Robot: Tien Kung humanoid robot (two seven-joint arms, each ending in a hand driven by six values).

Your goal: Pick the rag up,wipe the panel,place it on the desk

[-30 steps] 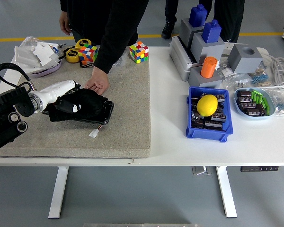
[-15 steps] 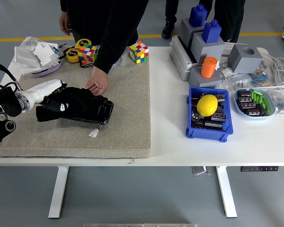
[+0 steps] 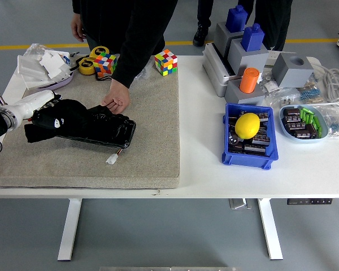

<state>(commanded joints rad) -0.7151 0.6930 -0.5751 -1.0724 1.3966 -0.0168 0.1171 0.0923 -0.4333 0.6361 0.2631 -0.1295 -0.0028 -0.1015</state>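
A black rag (image 3: 55, 122) lies bunched at the left end of the black panel (image 3: 112, 130), which rests on the beige mat (image 3: 150, 149). My left hand (image 3: 35, 107), white-fingered, reaches in from the left edge and is shut on the rag's left side. A person at the far side presses one hand (image 3: 117, 102) down on the panel's far edge. A small white connector (image 3: 112, 159) trails from the panel's near side. My right arm does not show.
Two Rubik's cubes (image 3: 165, 61) (image 3: 105, 63) and a yellow tape roll (image 3: 88, 65) sit at the mat's far edge. A blue bin (image 3: 248, 152) holding a lemon (image 3: 248, 125) stands right of the mat, with grey and blue blocks (image 3: 244, 51) behind it.
My left hand has pulled the rag leftward along the panel, baring more of the panel's right part. The person's hand has stayed on the panel's far edge.
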